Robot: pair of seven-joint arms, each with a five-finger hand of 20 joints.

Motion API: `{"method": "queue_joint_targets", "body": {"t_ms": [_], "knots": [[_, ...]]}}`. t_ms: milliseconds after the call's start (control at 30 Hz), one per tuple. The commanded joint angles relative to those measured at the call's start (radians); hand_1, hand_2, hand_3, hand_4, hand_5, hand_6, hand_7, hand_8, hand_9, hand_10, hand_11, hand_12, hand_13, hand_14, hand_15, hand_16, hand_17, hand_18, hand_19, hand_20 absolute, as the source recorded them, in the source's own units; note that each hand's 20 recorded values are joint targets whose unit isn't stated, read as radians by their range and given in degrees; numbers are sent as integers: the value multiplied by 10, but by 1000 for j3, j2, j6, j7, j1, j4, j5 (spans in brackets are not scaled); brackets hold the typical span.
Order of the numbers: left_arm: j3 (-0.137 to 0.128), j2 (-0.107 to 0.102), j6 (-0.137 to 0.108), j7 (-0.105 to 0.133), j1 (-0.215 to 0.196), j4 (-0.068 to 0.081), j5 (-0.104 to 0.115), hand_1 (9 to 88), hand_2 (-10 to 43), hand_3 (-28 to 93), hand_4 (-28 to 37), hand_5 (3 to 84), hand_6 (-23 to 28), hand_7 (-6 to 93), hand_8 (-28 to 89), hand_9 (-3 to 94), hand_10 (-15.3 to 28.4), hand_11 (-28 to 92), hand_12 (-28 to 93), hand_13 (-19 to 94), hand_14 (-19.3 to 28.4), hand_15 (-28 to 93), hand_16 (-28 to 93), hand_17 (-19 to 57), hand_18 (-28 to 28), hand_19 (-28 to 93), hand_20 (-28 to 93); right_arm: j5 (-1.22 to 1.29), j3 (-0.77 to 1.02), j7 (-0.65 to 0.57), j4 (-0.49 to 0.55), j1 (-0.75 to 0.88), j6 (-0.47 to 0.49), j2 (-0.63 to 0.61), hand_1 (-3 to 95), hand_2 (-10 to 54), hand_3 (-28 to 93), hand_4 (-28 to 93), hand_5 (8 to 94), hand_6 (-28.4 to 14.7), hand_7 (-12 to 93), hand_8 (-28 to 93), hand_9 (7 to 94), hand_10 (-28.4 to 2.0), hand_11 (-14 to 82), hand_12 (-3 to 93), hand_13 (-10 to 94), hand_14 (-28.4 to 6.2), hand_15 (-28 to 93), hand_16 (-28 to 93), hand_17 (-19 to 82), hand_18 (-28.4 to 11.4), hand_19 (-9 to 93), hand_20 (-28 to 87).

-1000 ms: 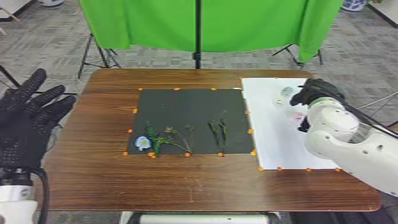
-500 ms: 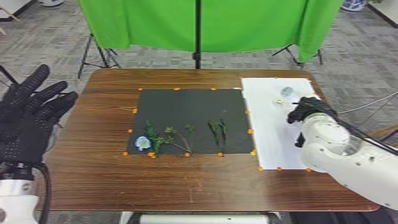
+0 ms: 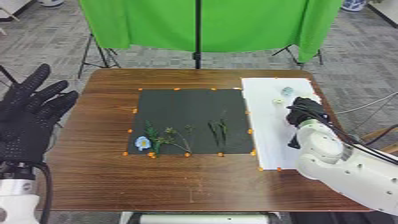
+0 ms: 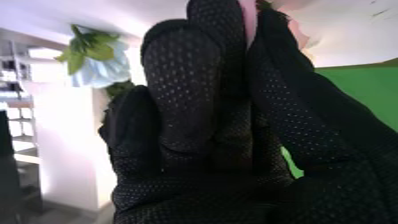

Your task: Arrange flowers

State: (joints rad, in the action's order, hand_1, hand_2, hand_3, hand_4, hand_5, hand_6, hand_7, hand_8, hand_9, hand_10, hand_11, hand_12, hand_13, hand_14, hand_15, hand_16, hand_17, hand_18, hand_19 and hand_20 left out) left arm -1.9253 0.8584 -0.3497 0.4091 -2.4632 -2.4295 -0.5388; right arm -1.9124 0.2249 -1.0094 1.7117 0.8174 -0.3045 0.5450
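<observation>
Black mesh-gloved left hand [image 3: 25,127], left edge of the head view, fingers straight, spread. Pale-blue leafy flower [image 3: 143,143], lower left on a dark mat [image 3: 178,107]. Slender green stems [image 3: 214,132], centre. Black-gloved right hand [image 3: 306,111], right, over a white sheet [image 3: 274,145], fingers curled shut; pink petals [image 4: 298,34] near the fingertips.

The robot hand [image 4: 191,192] is seen with its fingers curled shut, and pink petals [image 4: 303,38] are partly hidden by it. A pale blue flower [image 4: 105,71] with green leaves [image 4: 87,52] is seen apart from them.
</observation>
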Motion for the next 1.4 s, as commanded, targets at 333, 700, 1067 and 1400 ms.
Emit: {"method": "queue_joint_targets", "body": {"t_ms": [333,700,1067,1400], "knots": [[3,-20,53,-58,52,-6,-43,182,85,748,-283,309,72,101,-75,280,188,249,118,222,272,522,-95,-84,284,603,12,-162,-172,30,123,-238,-223,94,552,-95,746,-283,810,17,294,35,937,-50,148,317,875,-21,602,192,521,-162,932,394],[46,-82,65,-88,192,16,-49,181,84,744,-283,306,70,99,-74,281,189,248,119,222,272,521,-95,-82,284,604,10,-38,-257,207,17,-381,-126,451,553,-95,748,-283,815,16,282,46,937,-52,164,319,871,-19,611,198,521,-162,932,415],[118,-148,100,-67,361,58,-49,182,83,743,-283,305,70,100,-74,281,188,248,119,222,273,522,-95,-80,284,608,10,108,-399,199,-121,-499,-58,689,549,-95,749,-283,811,16,283,49,937,-55,174,317,864,-20,624,201,515,-159,932,427],[172,-191,110,-73,447,73,-45,182,82,745,-283,308,71,99,-75,282,188,248,119,223,272,522,-95,-79,284,609,9,196,-494,138,-189,-578,-62,805,538,-95,743,-283,807,29,286,29,929,-62,258,310,856,-22,644,201,502,-158,932,447]]}}
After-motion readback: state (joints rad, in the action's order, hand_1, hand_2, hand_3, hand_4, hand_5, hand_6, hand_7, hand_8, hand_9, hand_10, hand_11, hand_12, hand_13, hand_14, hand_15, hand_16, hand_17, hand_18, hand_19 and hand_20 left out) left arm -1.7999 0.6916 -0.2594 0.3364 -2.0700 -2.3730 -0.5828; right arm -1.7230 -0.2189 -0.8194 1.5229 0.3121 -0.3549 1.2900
